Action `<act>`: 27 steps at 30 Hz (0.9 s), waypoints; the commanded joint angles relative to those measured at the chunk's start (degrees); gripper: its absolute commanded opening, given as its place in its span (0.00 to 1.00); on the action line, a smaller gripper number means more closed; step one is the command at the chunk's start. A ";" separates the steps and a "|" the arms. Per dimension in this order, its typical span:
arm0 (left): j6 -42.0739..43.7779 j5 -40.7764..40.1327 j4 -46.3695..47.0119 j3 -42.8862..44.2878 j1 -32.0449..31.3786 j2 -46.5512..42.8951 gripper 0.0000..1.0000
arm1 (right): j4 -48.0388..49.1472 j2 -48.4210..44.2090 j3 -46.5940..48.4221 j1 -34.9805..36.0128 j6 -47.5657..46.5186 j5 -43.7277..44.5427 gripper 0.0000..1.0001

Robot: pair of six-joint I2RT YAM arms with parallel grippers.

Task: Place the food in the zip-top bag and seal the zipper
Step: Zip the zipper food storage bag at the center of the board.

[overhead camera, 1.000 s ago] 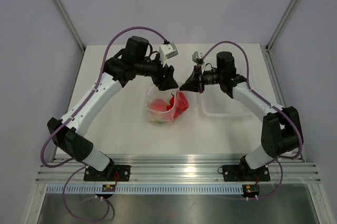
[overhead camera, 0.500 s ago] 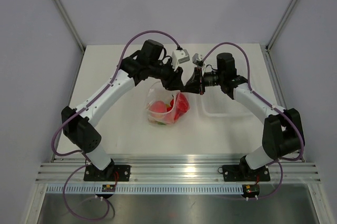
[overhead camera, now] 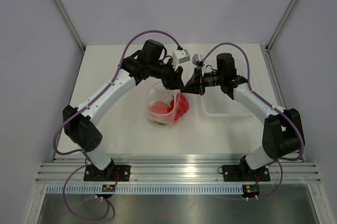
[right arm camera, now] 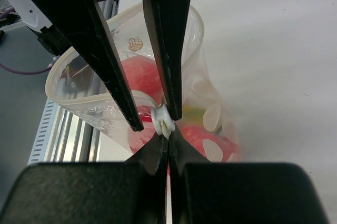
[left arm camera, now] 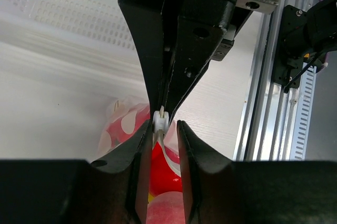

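The zip-top bag (overhead camera: pixel 164 109) rested near the middle of the table (overhead camera: pixel 121 134), just left of the white tray (overhead camera: pixel 227 112), with its top corner held up where the two arms met. The food (right arm camera: pixel 139 71) was already inside: glossy red toy fruits and a yellow-green one showed through the dotted film. The mouth gaped in a wide loop, so the zipper (right arm camera: pixel 89 98) was not yet sealed. The right gripper (right arm camera: pixel 168 142) had its jaws pressed fully together on the end of the bag's mouth edge, right below a small white tab (right arm camera: pixel 161 120) that looked like a slider or end stop on the zipper. The left gripper (left arm camera: pixel 162 129) came in from the opposite side with its jaws only slightly apart. They straddled that same tab and the film under it, with a sliver of gap on each side, so it held nothing firmly. The pouch looked thin, floppy and slick. It would likely fold and slip instead of keeping its shape, and the round fruits would probably roll and drag the body down if it were lifted. The zipper edge was judged the best place to hold, since it was the stiffest part. One end would be pinned while the tab or strip was pinched squarely and drawn along the mouth. A loose grip there risked sliding off the film, and a skewed pull risked leaving part of the zipper unsealed.
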 commanded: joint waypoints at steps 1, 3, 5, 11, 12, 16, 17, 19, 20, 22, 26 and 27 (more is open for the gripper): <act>-0.71 4.33 3.04 3.16 -0.75 0.74 0.27 | 1.10 -1.30 0.90 0.67 -0.48 -0.61 0.00; -0.62 4.42 2.87 3.25 -1.01 1.00 0.24 | 1.19 -1.30 0.90 0.67 -0.39 -0.52 0.00; -0.36 4.50 2.43 3.33 -1.19 1.18 0.22 | 1.28 -1.30 0.90 0.58 -0.13 -0.43 0.00; -0.01 4.07 1.38 3.42 -1.72 2.14 0.00 | 1.20 -1.04 1.42 0.58 0.92 -0.61 0.00; 0.08 3.89 1.20 3.42 -1.80 2.23 0.00 | 1.11 -0.78 1.95 0.49 1.01 -0.70 0.00; 1.48 3.10 -0.38 3.16 -1.80 2.41 0.00 | 6.45 -1.30 -0.15 -0.12 5.22 0.44 0.00; 1.66 2.66 -0.91 2.90 -1.80 2.49 0.00 | 10.64 -1.56 -1.03 -0.30 7.93 0.79 0.00; 2.19 2.31 -1.52 2.72 -1.80 2.41 0.00 | 13.22 -2.18 -2.79 -0.65 9.44 1.41 0.00; 2.37 2.13 -1.87 2.63 -1.80 2.41 0.00 | 16.54 -2.36 -3.40 -1.35 11.89 1.85 0.00; 2.63 2.13 -2.32 2.54 -1.80 2.32 0.00 | 19.55 -2.36 -4.64 -2.14 13.66 2.20 0.00; 3.33 1.34 -3.19 2.54 -1.72 2.23 0.00 | 28.16 -3.15 -7.10 -4.16 21.66 3.87 0.00; 3.51 1.25 -3.46 2.54 -1.72 2.14 0.00 | 28.70 -3.32 -7.71 -4.43 21.93 4.31 0.00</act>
